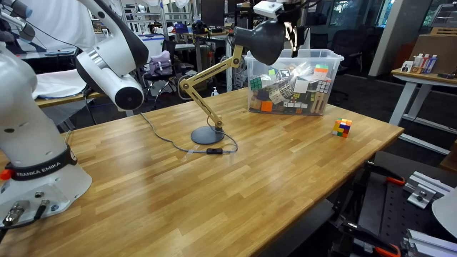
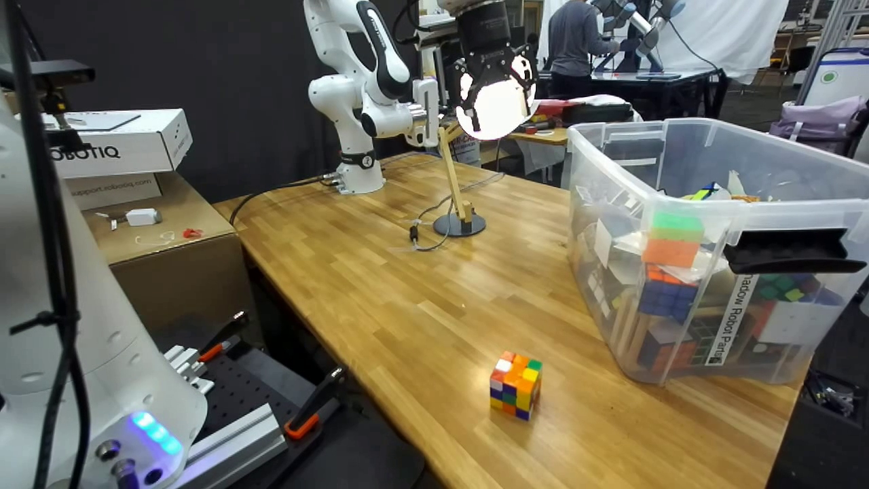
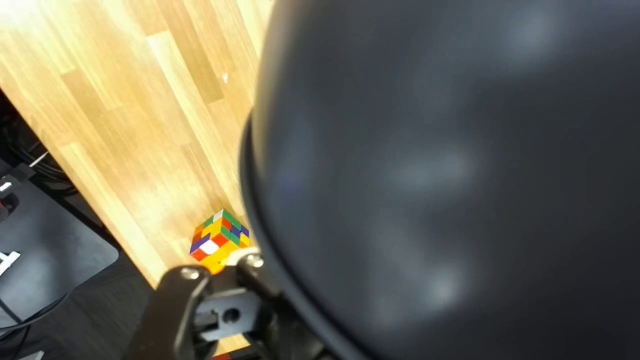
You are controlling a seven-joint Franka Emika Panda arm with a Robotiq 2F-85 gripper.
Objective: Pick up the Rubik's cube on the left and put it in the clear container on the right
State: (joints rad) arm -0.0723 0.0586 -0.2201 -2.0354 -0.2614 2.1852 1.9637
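The multicoloured Rubik's cube stands on the wooden table in both exterior views (image 1: 342, 127) (image 2: 516, 385). In the wrist view the cube (image 3: 220, 239) is at the lower left, partly behind a gripper finger (image 3: 227, 305). The clear container (image 1: 314, 54) (image 2: 753, 159) holds many cubes and other items. My gripper (image 1: 294, 46) (image 2: 501, 117) is high above the table, pointing down, right beside the lamp head. Its fingers are apart with nothing visible between them, apart from the bright lamp behind. In the wrist view the lamp shade hides the other finger.
A desk lamp's dark shade (image 1: 262, 39) (image 3: 425, 150) fills most of the wrist view; I cannot tell whether it touches the gripper. Its base (image 1: 207, 135) (image 2: 459, 225) and cable lie on the table. Another Panda arm (image 1: 117, 71) (image 2: 353, 102) stands at the table's far end.
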